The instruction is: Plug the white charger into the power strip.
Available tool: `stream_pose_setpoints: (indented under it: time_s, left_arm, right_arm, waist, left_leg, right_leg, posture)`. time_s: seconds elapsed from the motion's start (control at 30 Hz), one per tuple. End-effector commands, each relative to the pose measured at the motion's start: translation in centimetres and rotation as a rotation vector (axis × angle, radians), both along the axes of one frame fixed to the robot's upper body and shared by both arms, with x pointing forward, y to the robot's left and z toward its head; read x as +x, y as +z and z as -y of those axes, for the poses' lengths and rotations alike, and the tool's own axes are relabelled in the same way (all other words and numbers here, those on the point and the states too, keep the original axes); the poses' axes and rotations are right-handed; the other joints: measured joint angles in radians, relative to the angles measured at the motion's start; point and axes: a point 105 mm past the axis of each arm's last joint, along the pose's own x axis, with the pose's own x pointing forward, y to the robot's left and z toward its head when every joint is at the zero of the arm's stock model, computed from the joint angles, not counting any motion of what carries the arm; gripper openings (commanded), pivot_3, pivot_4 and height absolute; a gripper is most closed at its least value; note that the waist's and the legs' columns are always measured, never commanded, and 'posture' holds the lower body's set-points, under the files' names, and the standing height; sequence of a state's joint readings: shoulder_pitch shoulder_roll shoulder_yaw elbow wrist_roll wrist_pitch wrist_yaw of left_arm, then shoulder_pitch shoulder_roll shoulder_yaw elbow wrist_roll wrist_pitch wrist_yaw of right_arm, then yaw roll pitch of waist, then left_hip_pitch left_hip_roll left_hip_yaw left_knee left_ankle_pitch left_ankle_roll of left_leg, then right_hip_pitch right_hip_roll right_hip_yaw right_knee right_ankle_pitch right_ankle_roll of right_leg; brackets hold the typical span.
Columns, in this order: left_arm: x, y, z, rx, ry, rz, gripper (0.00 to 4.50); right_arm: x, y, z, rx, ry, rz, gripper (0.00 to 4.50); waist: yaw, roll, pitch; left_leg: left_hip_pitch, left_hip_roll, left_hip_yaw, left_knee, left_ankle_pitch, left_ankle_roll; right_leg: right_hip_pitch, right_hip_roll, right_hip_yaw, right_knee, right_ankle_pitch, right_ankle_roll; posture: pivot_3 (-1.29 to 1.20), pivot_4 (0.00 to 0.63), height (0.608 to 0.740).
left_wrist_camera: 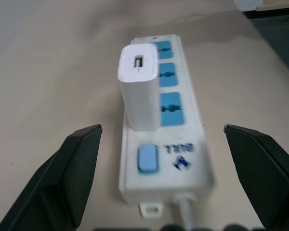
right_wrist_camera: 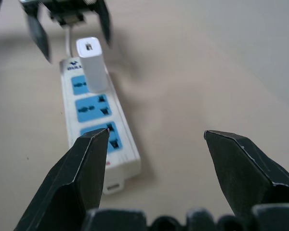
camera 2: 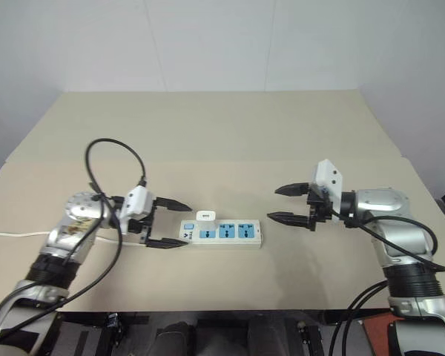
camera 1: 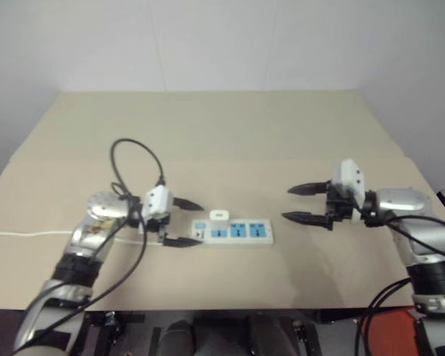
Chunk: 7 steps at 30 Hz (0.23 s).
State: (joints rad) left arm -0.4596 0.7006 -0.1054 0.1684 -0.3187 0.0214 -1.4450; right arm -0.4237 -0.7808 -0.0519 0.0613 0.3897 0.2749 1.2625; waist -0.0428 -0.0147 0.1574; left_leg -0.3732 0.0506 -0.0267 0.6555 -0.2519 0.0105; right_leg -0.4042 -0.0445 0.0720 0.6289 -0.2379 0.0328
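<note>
White charger stands upright in the power strip, seated at the socket nearest the switch end, strip lying mid-table. Plug-in step looks done to me; what's left is backing off, or at most a press-down check if it isn't fully home. My left gripper sits just beside the switch end, fingers spread, holding nothing. My right gripper hangs off the far end, well apart, spread too, empty. No containers here.

2 head views, 2 wrist views
Both eyes look down over the table; each wrist camera looks closely along its fingers, sharing the power strip and white charger.
</note>
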Motion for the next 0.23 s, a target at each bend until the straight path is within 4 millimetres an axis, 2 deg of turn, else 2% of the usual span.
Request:
stream_pose_setpoints:
  time_s: [0.03, 0.13, 0.23]
  left_arm:
    - [-0.5, 2.5, -2.3, -0.012, 0.069, 0.037, 4.44]
    - [-0.4, 3.3, -4.7, 0.002, 0.185, 0.05, 4.44]
    - [-0.7, 3.5, -6.3, 0.003, 0.264, 0.045, 4.44]
  right_arm:
    - [-0.6, 1.6, 1.7, 0.007, -0.035, 0.049, 3.79]
    - [-1.1, 1.6, 3.0, -0.011, -0.082, 0.045, 3.79]
    - [-1.5, 1.3, 4.2, -0.033, -0.136, 0.03, 3.79]
  waist:
    - [0.001, 0.0, 0.0]
    - [0.005, 0.0, 0.001]
    - [0.007, 0.0, 0.001]
  left_leg:
    - [0.0, 0.0, 0.0, 0.0, 0.0, 0.0]
    - [0.0, 0.0, 0.0, -0.001, 0.0, 0.0]
    - [0.001, 0.0, 0.001, -0.001, 0.0, 0.0]
  right_leg:
    - [0.0, 0.0, 0.0, 0.0, 0.0, 0.0]
    - [0.0, 0.0, 0.0, -0.001, -0.001, 0.001]
    - [0.0, -0.001, 0.0, -0.001, -0.002, 0.003]
  posture:
    - [0.0, 0.15, 0.74]
    - [0.0, 0.15, 0.74]
    - [0.0, 0.15, 0.74]
